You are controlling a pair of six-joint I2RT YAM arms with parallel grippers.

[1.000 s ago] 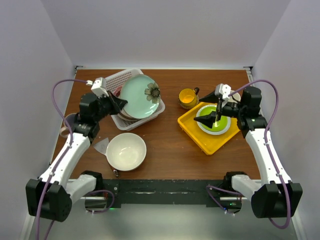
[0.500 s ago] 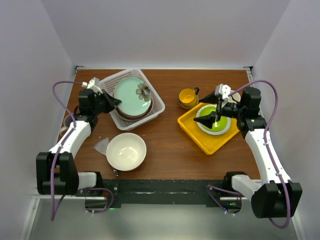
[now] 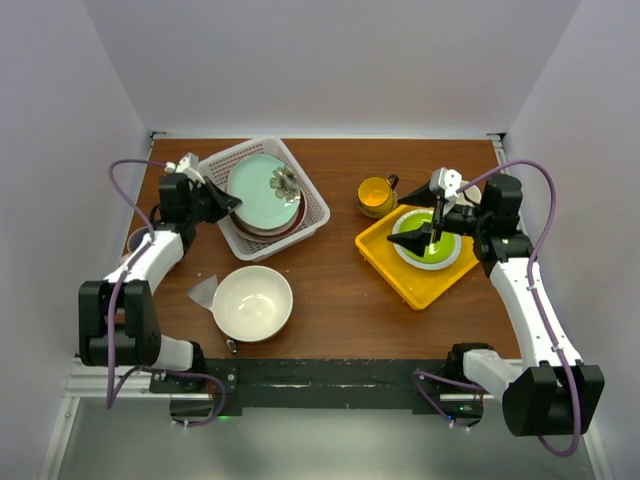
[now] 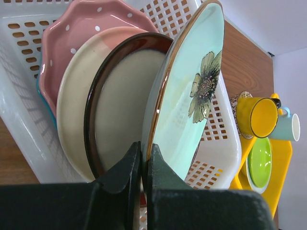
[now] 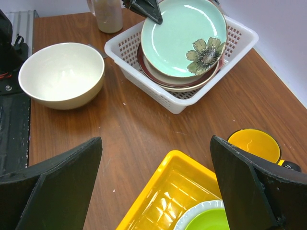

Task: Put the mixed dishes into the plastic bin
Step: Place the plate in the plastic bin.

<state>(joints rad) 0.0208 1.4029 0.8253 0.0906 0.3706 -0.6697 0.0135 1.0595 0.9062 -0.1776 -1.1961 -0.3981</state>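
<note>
The white plastic bin (image 3: pixel 316 214) stands at the back left. It holds a stack: pink dotted plate (image 4: pixel 81 24), cream-pink plate (image 4: pixel 69 108), dark red-rimmed bowl (image 4: pixel 120 110). A mint-green flower plate (image 3: pixel 262 186) leans on top of the stack. My left gripper (image 3: pixel 232 201) is shut on that plate's rim (image 4: pixel 152 120). The large cream bowl (image 3: pixel 252 303) sits on the table in front of the bin. The yellow mug (image 3: pixel 376 196) stands mid-table. A pinkish mug (image 3: pixel 137 240) stands at the left edge. My right gripper (image 3: pixel 412 238) is open and empty over the yellow tray (image 3: pixel 400 275).
The yellow tray holds the lime-green white-rimmed plate (image 3: pixel 435 250) and a pale blue cup with white inside (image 4: pixel 288 127). A crumpled clear scrap (image 3: pixel 203 292) lies left of the cream bowl. A small dark object (image 3: pixel 232 346) lies near the table's front edge.
My left gripper has carried the mint-green plate left and down into the bin, where it now rests on the stack. The right arm has not moved.
</note>
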